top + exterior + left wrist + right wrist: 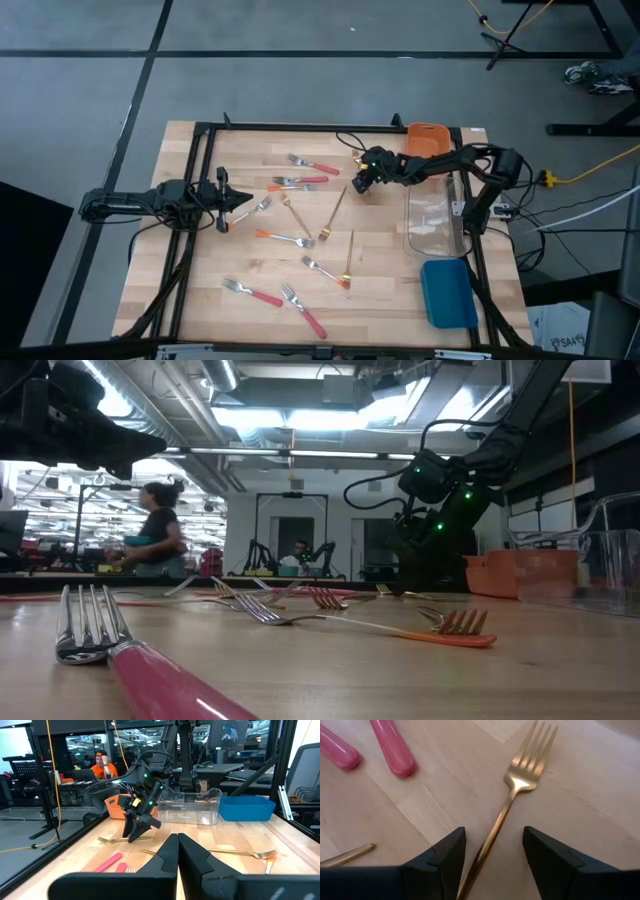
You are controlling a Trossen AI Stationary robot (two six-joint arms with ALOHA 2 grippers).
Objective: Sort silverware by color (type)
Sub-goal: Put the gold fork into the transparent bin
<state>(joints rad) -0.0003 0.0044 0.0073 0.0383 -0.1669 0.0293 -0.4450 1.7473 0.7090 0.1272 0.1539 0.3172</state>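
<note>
Barely begun: right claw lined up on a gold fork

Nothing looks sorted yet, as far as I can see. Starting at the table's left edge, my left gripper (pixel 243 201) waits with fingers pressed together. The silverware (pixel 300 240) lies scattered over the table's middle. Toward the back right, my right gripper (pixel 493 851) hovers partly open, straddling the handle of a gold fork (pixel 515 795), not yet pinching it. Its long axis runs diagonally, tines toward the back edge. Along the right edge, the orange bin (pixel 428 138), clear bin (pixel 437 220) and blue bin (pixel 447 292) appear empty.
</note>
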